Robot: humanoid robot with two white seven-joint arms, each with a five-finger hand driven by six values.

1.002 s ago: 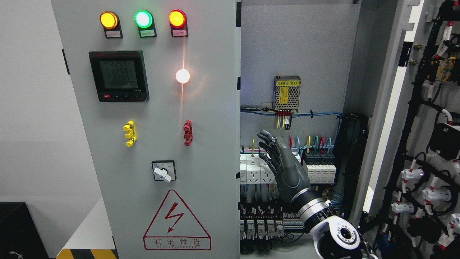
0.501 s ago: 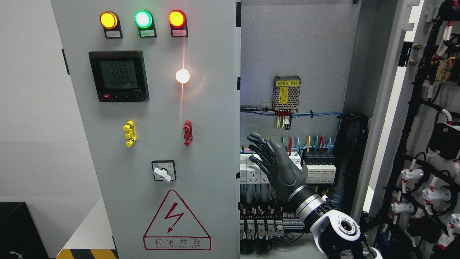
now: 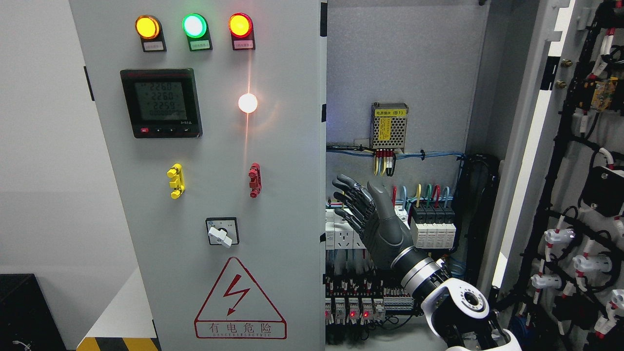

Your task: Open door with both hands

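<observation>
The grey left cabinet door (image 3: 219, 195) stands closed, carrying three lit lamps, a meter, a yellow and a red handle and a rotary switch. The right door (image 3: 531, 146) is swung wide, its wired inner face (image 3: 585, 204) turned toward me. My right hand (image 3: 358, 207) reaches up from the lower right into the cabinet opening. Its dark fingers (image 3: 343, 184) are spread and hold nothing, their tips a short way from the left door's free edge (image 3: 322, 209) and not visibly touching it. My left arm does not show.
Inside the cabinet are a mesh-cased power supply (image 3: 389, 126), coloured wires, breakers (image 3: 431, 229) and sockets right behind my hand, and relay rows (image 3: 356, 307) below. A black box (image 3: 24, 312) and a hazard-striped edge (image 3: 117, 343) sit at the lower left.
My right hand has moved left and slightly up, toward the left door's free edge, fingers still spread. Small red lights now show on the lower relay row.
</observation>
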